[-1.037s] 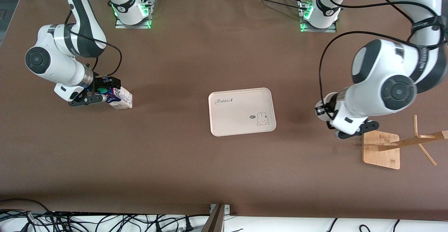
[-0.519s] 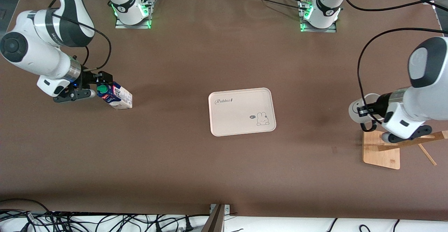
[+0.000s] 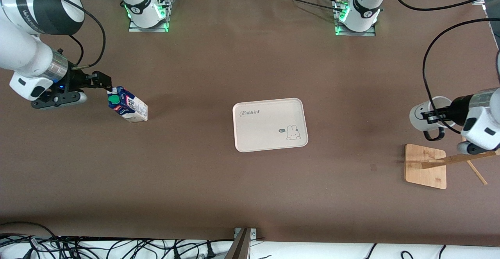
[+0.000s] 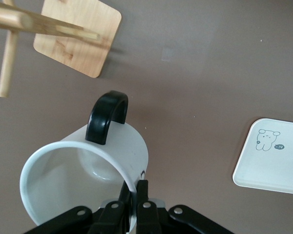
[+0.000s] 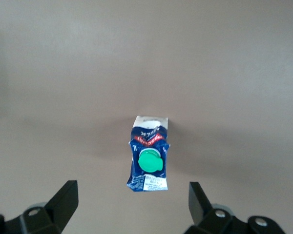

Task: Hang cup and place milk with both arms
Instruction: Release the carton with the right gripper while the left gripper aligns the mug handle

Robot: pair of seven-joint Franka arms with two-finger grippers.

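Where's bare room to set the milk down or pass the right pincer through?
The tray is empty. Wide bare tabletop lies between the milk and the tray, and between tray and wooden rack. It is crowded only at the left arm's end: the left pincer holds the cup above the rack. The right pincer hangs open over the milk.
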